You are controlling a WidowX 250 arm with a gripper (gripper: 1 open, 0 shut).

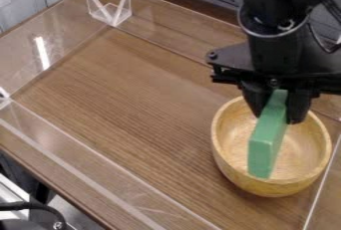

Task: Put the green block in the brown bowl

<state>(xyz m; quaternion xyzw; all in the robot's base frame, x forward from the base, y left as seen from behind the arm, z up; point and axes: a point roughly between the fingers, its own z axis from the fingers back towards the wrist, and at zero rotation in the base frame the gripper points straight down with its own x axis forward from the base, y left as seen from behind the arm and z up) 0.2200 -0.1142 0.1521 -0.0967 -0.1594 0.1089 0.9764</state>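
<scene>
The green block hangs nearly upright, its lower end down inside the brown bowl at the right front of the table. My gripper is shut on the green block's top end, just above the bowl's far rim. The black arm rises from it to the top edge of the view. Whether the block's lower end touches the bowl's floor I cannot tell.
A clear plastic wall runs around the wooden tabletop. A small clear stand sits at the back left corner. The bowl stands close to the table's right edge.
</scene>
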